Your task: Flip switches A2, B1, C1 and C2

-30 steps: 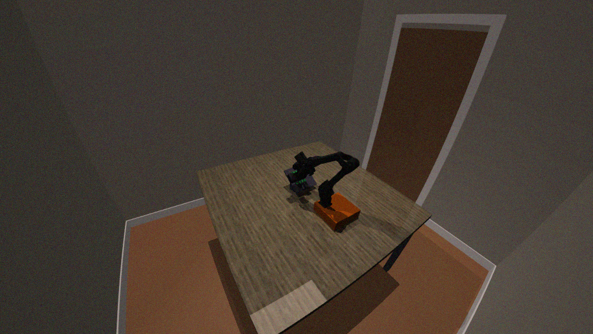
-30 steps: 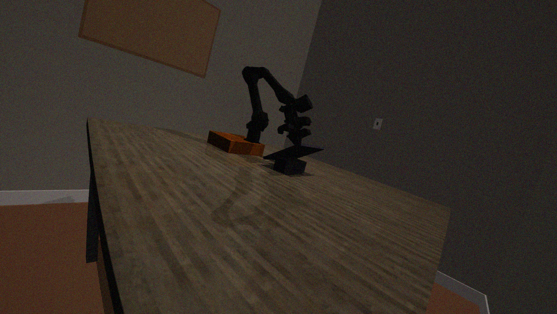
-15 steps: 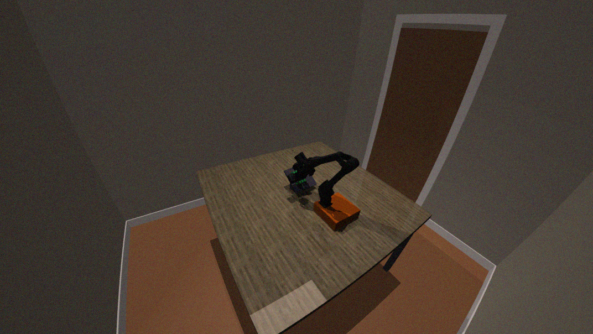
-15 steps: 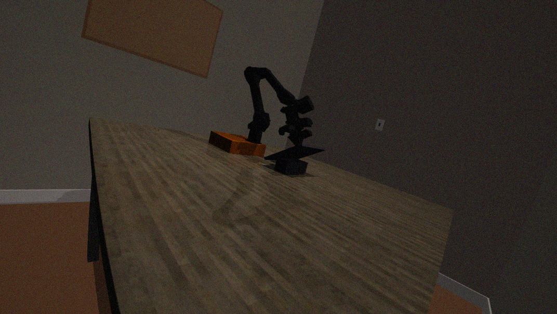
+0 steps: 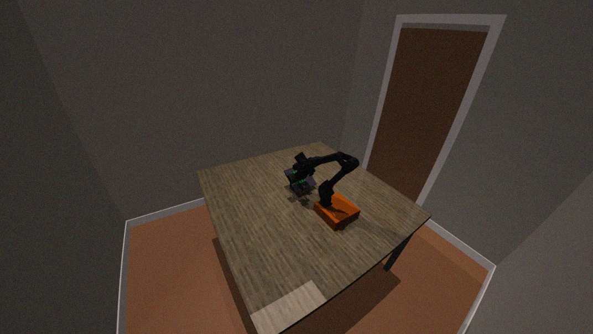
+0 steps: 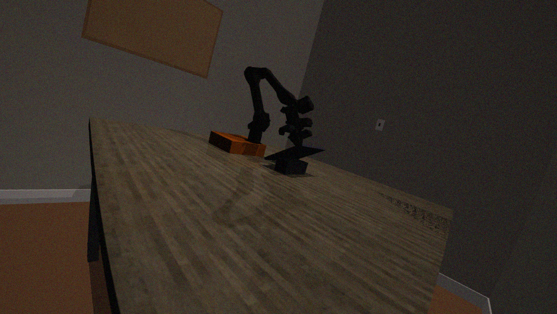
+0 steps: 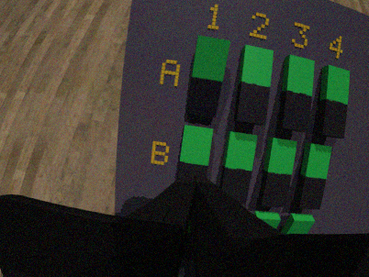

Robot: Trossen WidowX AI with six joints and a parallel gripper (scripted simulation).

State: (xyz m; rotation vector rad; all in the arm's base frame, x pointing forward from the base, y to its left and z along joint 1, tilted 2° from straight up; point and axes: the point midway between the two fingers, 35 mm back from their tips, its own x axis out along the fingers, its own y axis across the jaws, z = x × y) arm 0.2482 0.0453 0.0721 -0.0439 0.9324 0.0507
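The dark panel stands tilted on its block. In the wrist view, my gripper is shut and empty, its tips over the near, black half of switch B1; contact cannot be told. B1's green far half is bright. Switch A2 shows a bright green far half and a black near half. Switch A1 has a darker green half than its neighbours and sits at a different tilt. My fingers hide C1 and C2.
Switches A3, A4, B2, B3 and B4 lie right of the tips. C3 and C4 show partly beside the right finger. The arm's orange base stands on the wooden table.
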